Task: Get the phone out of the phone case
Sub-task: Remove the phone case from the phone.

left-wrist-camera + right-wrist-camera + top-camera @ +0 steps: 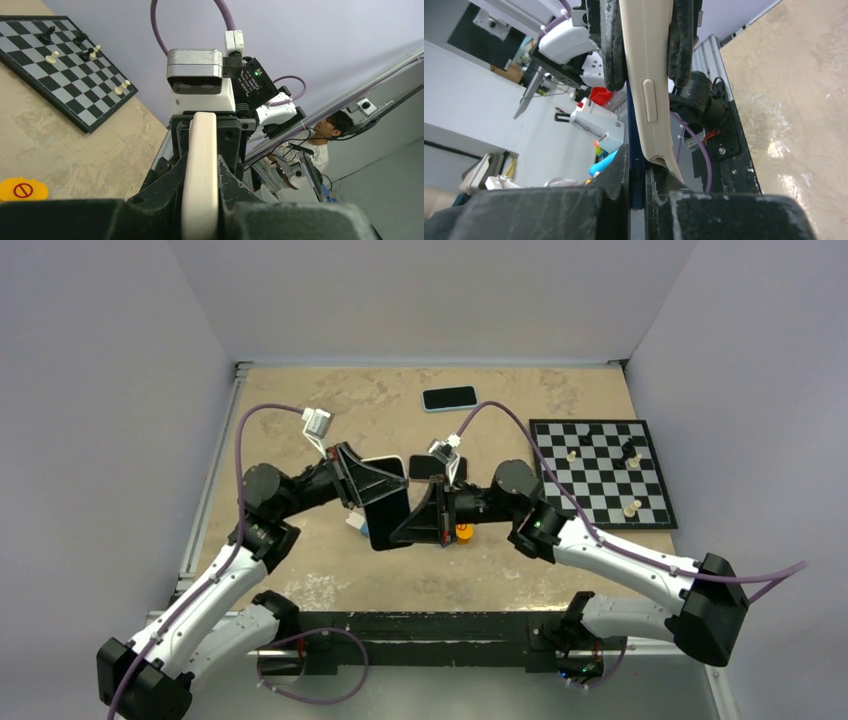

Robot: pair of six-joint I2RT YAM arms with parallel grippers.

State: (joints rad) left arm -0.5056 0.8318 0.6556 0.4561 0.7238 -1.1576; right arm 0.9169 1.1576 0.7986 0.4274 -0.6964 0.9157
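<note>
Grey walls box in a tan marbled tabletop (pixel 300 410), and above its middle the two arms meet nose to nose. The left gripper (pixel 200 172) is clamped tight across the thickness of a cream rubbery phone case (pixel 650 100), one finger on each face. Opposite it, the right gripper (pixel 636 165) is pinched nearly closed on the thin blue-edged phone (pixel 636 185). Just beside those fingers, the case's corner flares away from the blue edge. Both wrist views see the case edge-on, its buttoned side running straight from one gripper to the other. That line between the wrists looks like the axis the separation turns on. The right arm holds the freed end, so it seems the one placed to draw the phone back toward its own side while the left anchors the case. The whole bundle hangs clear of the table. Beyond it, well apart, a second phone in a pale blue case (pixel 449 398) lies flat, and a black-and-white chessboard (pixel 600 472) sits to the right.
</note>
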